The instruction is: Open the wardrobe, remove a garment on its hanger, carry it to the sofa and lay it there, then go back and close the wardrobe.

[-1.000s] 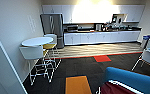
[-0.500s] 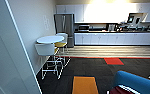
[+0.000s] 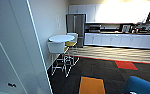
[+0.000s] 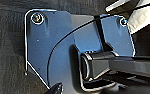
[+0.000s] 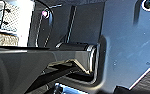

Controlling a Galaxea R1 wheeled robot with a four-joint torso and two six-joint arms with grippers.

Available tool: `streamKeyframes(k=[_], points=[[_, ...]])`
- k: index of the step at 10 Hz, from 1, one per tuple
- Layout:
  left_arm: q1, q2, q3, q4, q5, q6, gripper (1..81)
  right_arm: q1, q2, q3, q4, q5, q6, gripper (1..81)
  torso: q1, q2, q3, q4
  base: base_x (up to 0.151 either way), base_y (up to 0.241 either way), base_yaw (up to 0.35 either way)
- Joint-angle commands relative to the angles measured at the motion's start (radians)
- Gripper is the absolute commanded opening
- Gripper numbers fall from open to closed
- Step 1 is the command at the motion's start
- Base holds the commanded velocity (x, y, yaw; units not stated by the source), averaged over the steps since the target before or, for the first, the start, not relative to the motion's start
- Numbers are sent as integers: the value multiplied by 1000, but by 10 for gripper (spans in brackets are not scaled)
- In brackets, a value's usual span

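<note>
Here we face a kitchen area, a round white table (image 3: 61, 38) with stools (image 3: 56, 48) along the wall ahead. One blue corner of the sofa (image 3: 141, 86) sits low at our right. Whether either claw is apart or together, we cannot tell.

A rounded piece of the bright blue sofa (image 3: 142, 85) juts in at the lower right corner of the head view, resting on dark carpet just beside an orange floor tile.
</note>
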Motion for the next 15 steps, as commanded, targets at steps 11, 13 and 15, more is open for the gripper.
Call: streamKeyframes(k=[11, 13, 15], points=[[-43, -27, 5, -33, 39, -3, 811, 28, -49, -101, 10, -54, 11, 811, 0, 0, 0, 0, 0, 0, 301], [-44, -22, 3, -33, 39, -3, 811, 27, -47, -105, 10, -54, 11, 811, 0, 0, 0, 0, 0, 0, 303], [-44, -16, 3, -30, 40, -3, 811, 25, -43, -105, 10, -53, 11, 811, 0, 0, 0, 0, 0, 0, 306]])
